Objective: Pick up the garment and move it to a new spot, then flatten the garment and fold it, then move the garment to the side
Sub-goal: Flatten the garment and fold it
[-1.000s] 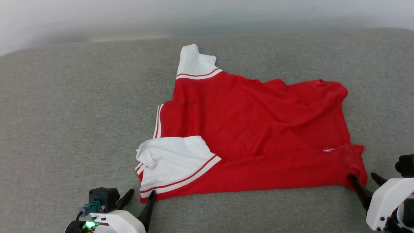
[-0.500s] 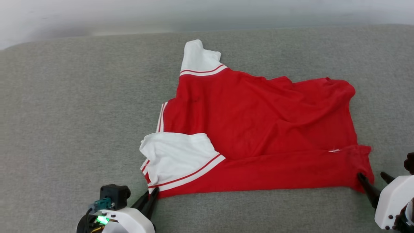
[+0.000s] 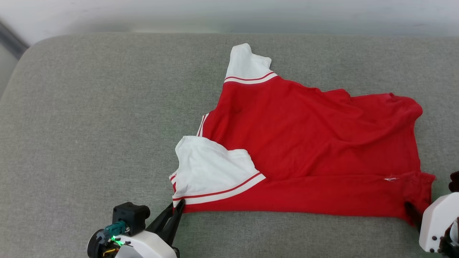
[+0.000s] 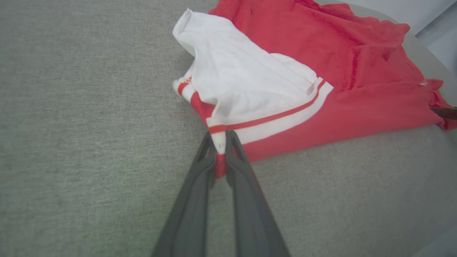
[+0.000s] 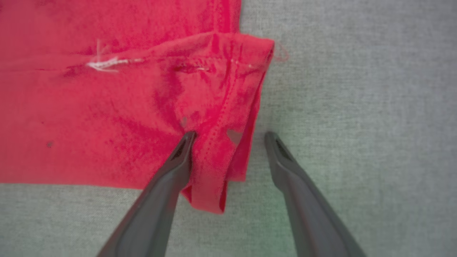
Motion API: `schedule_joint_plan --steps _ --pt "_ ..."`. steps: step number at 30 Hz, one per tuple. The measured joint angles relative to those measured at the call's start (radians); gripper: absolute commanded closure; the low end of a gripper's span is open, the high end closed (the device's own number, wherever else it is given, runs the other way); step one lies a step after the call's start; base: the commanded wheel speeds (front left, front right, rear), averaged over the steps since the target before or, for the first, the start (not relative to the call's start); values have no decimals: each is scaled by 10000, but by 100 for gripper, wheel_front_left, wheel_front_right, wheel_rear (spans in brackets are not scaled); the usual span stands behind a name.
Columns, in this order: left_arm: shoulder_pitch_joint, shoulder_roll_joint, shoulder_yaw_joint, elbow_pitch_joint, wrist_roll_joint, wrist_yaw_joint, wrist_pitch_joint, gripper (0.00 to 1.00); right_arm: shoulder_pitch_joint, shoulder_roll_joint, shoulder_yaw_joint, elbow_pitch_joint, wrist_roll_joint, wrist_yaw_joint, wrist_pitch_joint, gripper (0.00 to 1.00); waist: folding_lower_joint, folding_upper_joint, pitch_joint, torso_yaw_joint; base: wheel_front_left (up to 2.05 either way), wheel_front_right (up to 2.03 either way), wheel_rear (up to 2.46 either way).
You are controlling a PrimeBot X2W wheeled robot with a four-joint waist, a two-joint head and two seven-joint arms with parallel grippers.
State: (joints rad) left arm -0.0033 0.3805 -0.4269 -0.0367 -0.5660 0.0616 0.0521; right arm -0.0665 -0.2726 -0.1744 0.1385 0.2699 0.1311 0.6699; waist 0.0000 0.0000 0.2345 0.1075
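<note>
The scene is lit brightly and evenly; only faint shadows are cast beneath the garment (image 3: 315, 143). The right wrist view is softly blurred, and the far background (image 3: 229, 14) is washed out.

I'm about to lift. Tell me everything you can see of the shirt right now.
The shirt is red, thin knit-looking cloth with two white short sleeves edged in red-and-white stripes. It lies wrinkled on the grey cushion, its near edge folded over. The left tool is shut on the near sleeve's striped corner. The right tool stands open astride the opposite hem corner, not gripping.
</note>
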Motion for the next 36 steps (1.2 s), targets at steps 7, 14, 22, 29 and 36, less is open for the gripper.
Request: schedule_joint_plan --steps 7,14,22,29,36 --pt "-5 46 -113 -240 151 8 -31 100 -223 48 109 347 109 -23 253 100 -1 0 180 169 0 0 0" --pt "156 280 -100 -136 234 44 -107 100 -116 -2 161 290 313 0 73 100 0 0 -122 125 0 0 0" --pt "854 566 -136 -259 186 144 -109 100 890 -58 -535 -888 297 8 347 100 0 0 -892 -99 0 0 0" --pt "1533 646 -686 -360 178 25 201 100 2068 54 -1206 -2013 169 8 1337 100 0 0 -1349 -403 0 0 0" --pt "1764 589 -1141 -56 174 -90 422 100 2561 -8 -1605 -1983 -234 8 1538 100 0 0 -1435 -512 0 0 0"
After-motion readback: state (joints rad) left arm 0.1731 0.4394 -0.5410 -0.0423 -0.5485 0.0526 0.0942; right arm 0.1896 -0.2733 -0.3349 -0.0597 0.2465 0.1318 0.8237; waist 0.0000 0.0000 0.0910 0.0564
